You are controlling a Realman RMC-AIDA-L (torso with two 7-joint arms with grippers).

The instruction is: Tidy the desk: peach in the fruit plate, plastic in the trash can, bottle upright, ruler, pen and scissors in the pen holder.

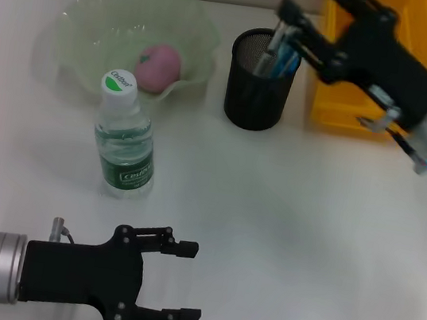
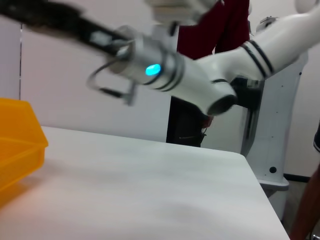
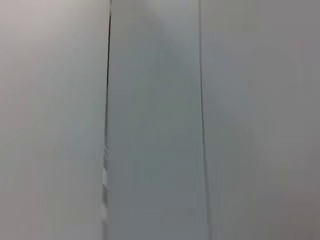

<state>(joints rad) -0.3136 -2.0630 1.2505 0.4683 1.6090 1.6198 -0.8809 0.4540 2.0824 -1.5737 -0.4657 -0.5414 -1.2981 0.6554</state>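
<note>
White tabletop, the desk (image 1: 305,246), takes up most of the head view, plain and smooth, with very little loose on it. Next biggest is the fruit plate (image 1: 82,20), pale green see-through glass with a wavy rim, and the pink peach (image 1: 159,68) sits inside it, so that job looks done. The trash can (image 1: 330,105) is a bright yellow plastic box at the far right, mostly hidden behind the right arm; whether any plastic is in it can't be told. The bottle (image 1: 125,140), clear with a green-and-white label and white cap, stands upright just in front of the plate.

The pen holder (image 1: 256,90), a black mesh cup, has blue and silvery things poking out. The right gripper (image 1: 284,27) is just past it, high over the trash can, probably letting go of something, but whether it's clenched or released can't be made out. The left gripper (image 1: 187,281) rests low at the near edge, spread wide and holding nothing, apparently parked.
</note>
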